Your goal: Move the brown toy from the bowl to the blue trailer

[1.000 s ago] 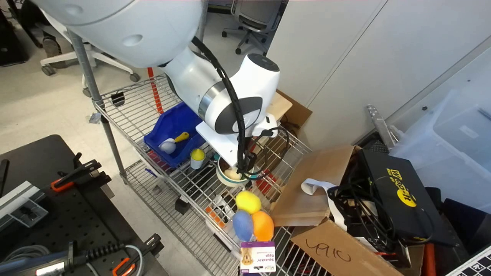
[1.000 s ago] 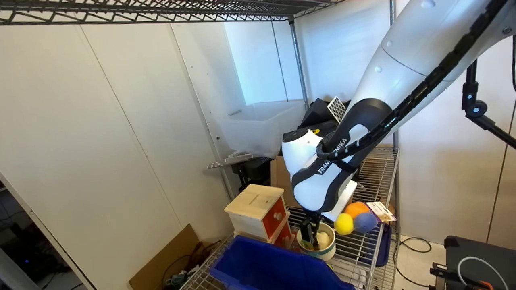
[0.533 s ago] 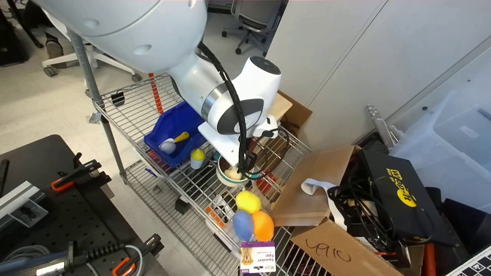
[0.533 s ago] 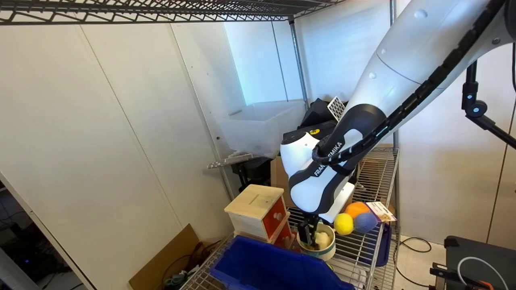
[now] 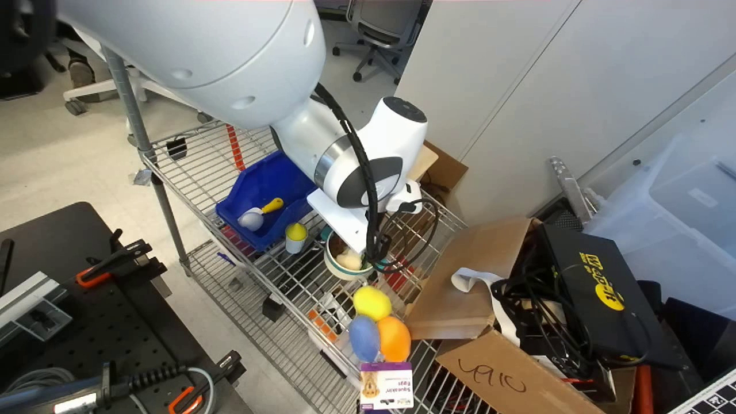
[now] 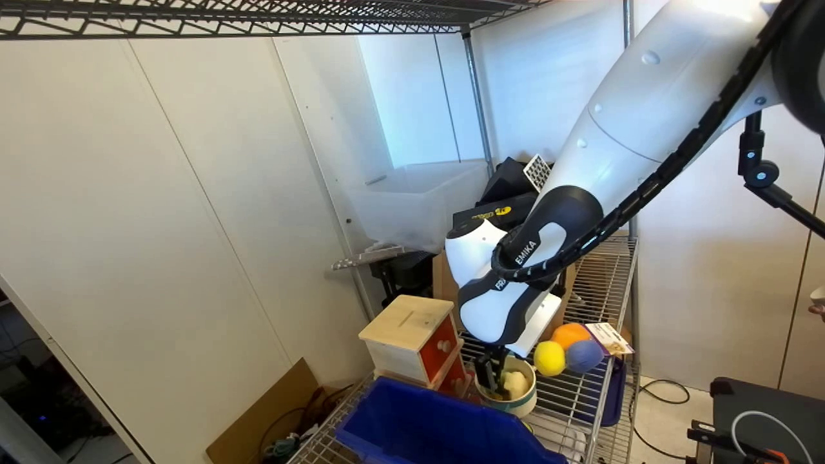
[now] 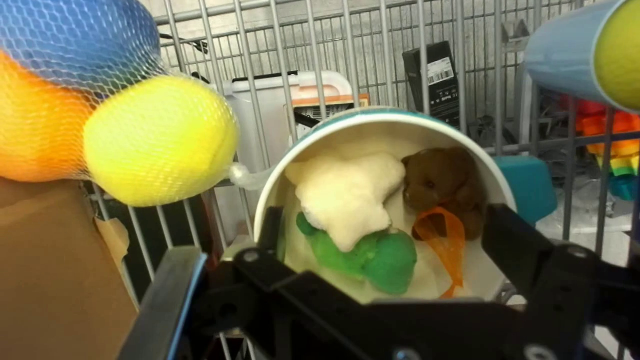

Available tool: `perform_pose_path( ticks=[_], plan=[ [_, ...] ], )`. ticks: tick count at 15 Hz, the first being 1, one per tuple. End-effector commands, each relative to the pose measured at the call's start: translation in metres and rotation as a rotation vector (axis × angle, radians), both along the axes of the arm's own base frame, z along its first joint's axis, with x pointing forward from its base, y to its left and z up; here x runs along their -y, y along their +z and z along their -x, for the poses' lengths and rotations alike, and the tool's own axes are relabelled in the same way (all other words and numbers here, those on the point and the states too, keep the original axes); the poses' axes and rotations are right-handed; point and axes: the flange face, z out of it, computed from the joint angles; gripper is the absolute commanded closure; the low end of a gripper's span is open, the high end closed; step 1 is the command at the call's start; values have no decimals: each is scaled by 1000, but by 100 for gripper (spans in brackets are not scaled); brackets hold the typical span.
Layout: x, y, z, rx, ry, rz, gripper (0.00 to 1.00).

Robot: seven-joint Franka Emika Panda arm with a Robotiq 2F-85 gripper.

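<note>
Between the widely parted fingers of the gripper, the wrist view shows the bowl, pale inside with a teal outer edge. The brown toy lies in it, against the wall on this view's right, with an orange ribbon across its lower part. To its left, a cream star-shaped toy rests partly over a green toy. The fingertips overlap the rim on either side; whether they touch it cannot be told. Near the bowl sit a yellow egg, an orange egg and a blue egg, all in netting.

In an exterior view, the blue trailer sits on a wire shelf and holds a white scoop with a yellow handle. A small cup with a yellow top stands between trailer and bowl. A black cable hides much of the gripper. Beside the eggs is an open cardboard box.

In an exterior view, a wooden box with red drawers stands just past the trailer. The robot arm hangs over the bowl, its black fingers overlapping the edge; how deep the tips sit is unclear. The cream toy shows inside.
</note>
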Motion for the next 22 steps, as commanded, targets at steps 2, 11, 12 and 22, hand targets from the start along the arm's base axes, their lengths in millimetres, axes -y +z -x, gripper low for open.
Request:
perform_pose_path(
  ticks=[2, 11, 12, 22],
  plan=[
    [0, -3, -18, -6, -25, 11, 0],
    [-8, -19, -28, -27, -20, 2, 0],
    [-8, -22, -28, -32, -19, 4, 0],
    [-7, -36, -23, -61, -24, 5, 31]
  ],
)
